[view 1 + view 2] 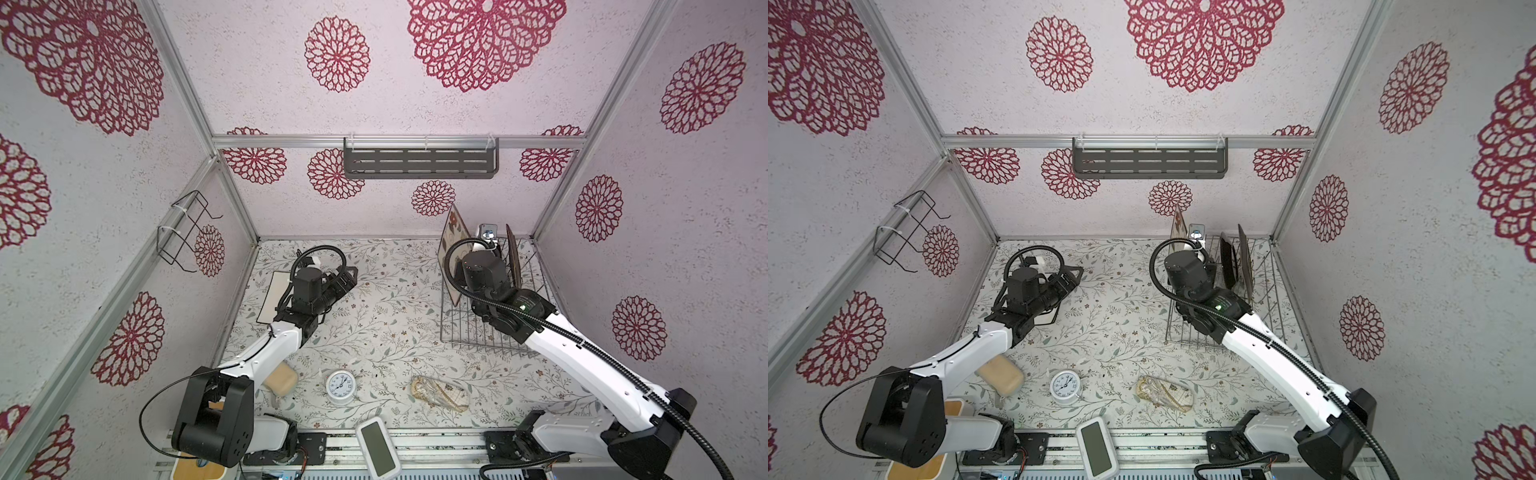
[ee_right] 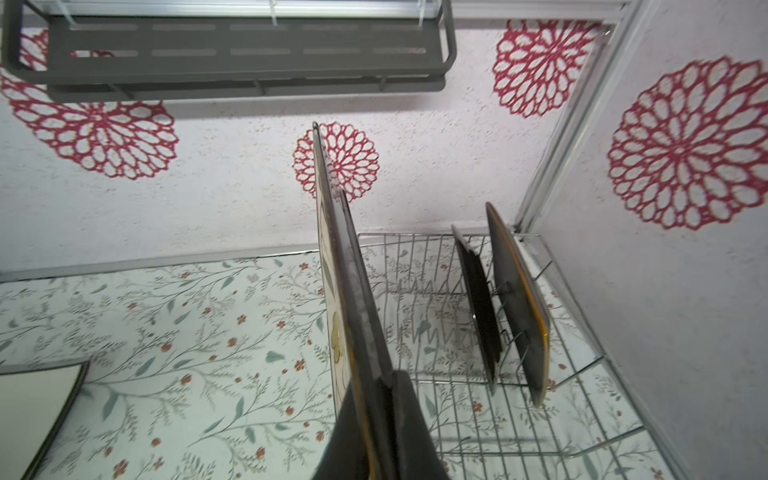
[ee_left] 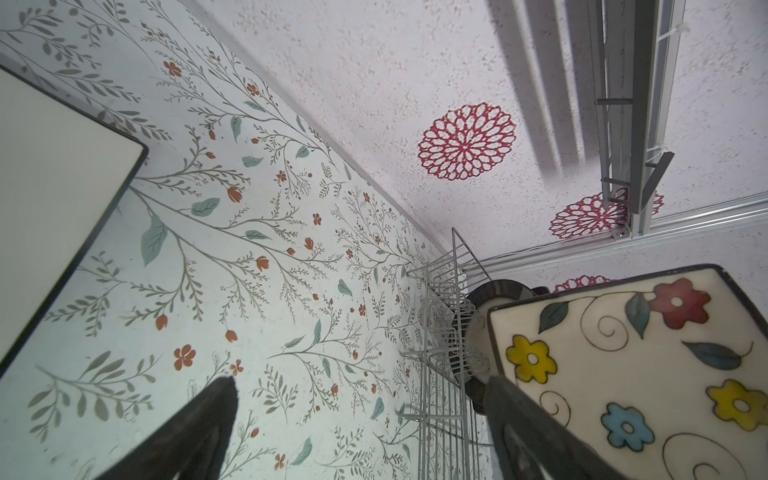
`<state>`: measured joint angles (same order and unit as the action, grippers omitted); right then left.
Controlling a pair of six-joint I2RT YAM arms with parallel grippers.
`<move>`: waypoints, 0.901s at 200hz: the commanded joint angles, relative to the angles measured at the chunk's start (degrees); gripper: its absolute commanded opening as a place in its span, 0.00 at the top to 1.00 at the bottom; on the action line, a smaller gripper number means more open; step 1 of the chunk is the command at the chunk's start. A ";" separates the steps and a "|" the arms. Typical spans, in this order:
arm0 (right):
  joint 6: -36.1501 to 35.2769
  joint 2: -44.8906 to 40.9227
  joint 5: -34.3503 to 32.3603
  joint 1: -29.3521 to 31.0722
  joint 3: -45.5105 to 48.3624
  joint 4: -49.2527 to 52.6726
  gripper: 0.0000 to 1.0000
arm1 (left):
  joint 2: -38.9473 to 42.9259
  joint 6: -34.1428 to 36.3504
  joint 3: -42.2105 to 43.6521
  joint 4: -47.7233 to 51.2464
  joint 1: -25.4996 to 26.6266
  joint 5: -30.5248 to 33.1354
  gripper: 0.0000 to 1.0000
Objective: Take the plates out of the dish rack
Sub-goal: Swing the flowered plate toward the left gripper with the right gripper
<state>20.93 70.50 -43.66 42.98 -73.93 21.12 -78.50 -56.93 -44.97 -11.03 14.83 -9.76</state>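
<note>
Right end effector (image 2: 380,415) clenched on flower-painted plate (image 3: 623,365), upright above dish rack (image 1: 490,336), far right corner of bench (image 1: 395,316). Left end effector (image 3: 360,382) released, beside white plate (image 1: 268,303) at left edge. Clock (image 1: 340,384) dial: 11, 12 legible.

My right hand (image 2: 376,386) is clamped on the cream flower-painted plate (image 2: 345,266), which is held upright in the air above the side of the silver wire dish rack (image 2: 498,428). To that hand's right, two dark plates (image 2: 478,307) stand on edge in the rack. A white dark-rimmed plate (image 1: 274,297) lies flat on the table (image 1: 395,316), just beside my left hand (image 3: 361,380).
</note>
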 commanded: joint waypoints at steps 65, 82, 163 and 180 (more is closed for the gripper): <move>15.72 -8.86 16.58 -1.06 5.58 -17.09 1.00 | -2.57 -3.91 1.44 -7.04 -0.50 -5.34 0.03; 19.02 -9.13 21.17 -3.43 7.56 -20.25 1.00 | -3.54 -4.82 1.55 -8.20 -0.53 -6.01 0.03; 37.59 -4.81 44.31 -14.44 18.47 -41.44 1.00 | -4.74 -6.62 0.99 -9.24 -0.50 -7.77 0.03; 40.23 -3.93 46.11 -14.93 20.55 -46.75 1.00 | -5.25 -6.78 0.39 -9.19 -0.59 -8.41 0.03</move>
<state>51.48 67.99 -5.17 28.56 -52.29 -1.87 -82.70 -63.51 -44.07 -18.31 14.83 -16.60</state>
